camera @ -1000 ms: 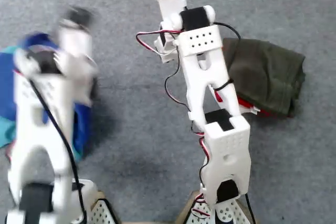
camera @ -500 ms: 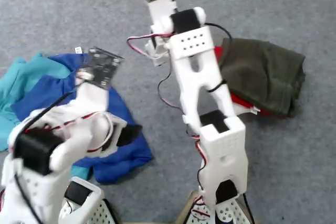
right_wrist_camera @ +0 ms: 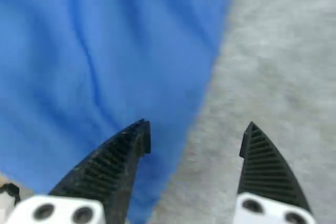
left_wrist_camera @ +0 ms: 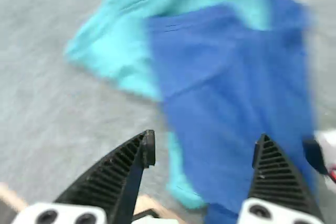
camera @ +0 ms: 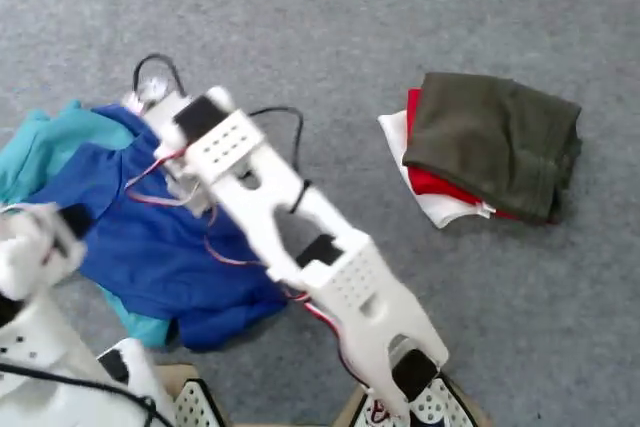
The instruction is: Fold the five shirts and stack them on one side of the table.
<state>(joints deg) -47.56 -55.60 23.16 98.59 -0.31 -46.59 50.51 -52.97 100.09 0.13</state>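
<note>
Blue shirt point(camera: 150, 247) ahead of left tool point(left_wrist_camera: 206, 148), released | right tool point(right_wrist_camera: 196, 129) released, over its edge

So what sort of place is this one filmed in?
Probably a lab-style test bench: a grey cloth-covered table, the left arm and right arm mounted at its edge, plus a folded stack and a loose blue shirt.
</note>
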